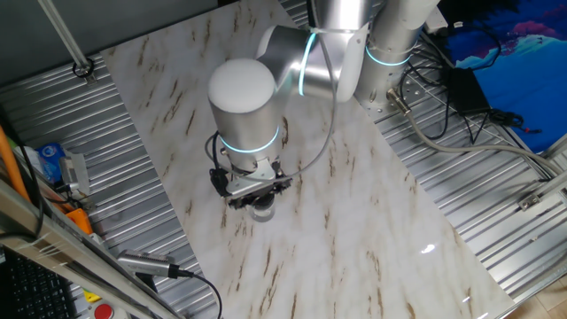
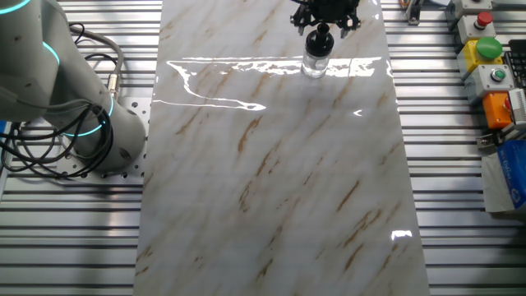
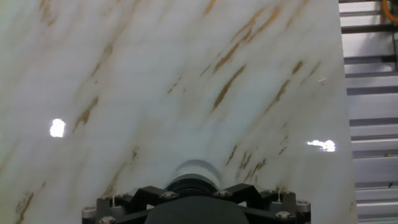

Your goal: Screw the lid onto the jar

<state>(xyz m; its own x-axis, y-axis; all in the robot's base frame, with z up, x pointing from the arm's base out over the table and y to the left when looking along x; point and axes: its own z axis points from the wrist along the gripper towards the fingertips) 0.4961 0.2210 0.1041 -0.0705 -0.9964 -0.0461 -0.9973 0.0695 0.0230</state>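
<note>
Marble tabletop bears clear jar, black lid atop

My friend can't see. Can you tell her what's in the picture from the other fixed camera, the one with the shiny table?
A black gripper reaches down from the top edge onto a small clear glass jar standing on a glossy marble table. A black lid seems to sit at the jar's mouth between the fingers. The silver robot arm curves in at the left.

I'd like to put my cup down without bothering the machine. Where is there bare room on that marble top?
Most of the marble top is bare, from the arm's base across to its opposite edge. Only the far end is crowded, where the gripper sits over the jar.
</note>
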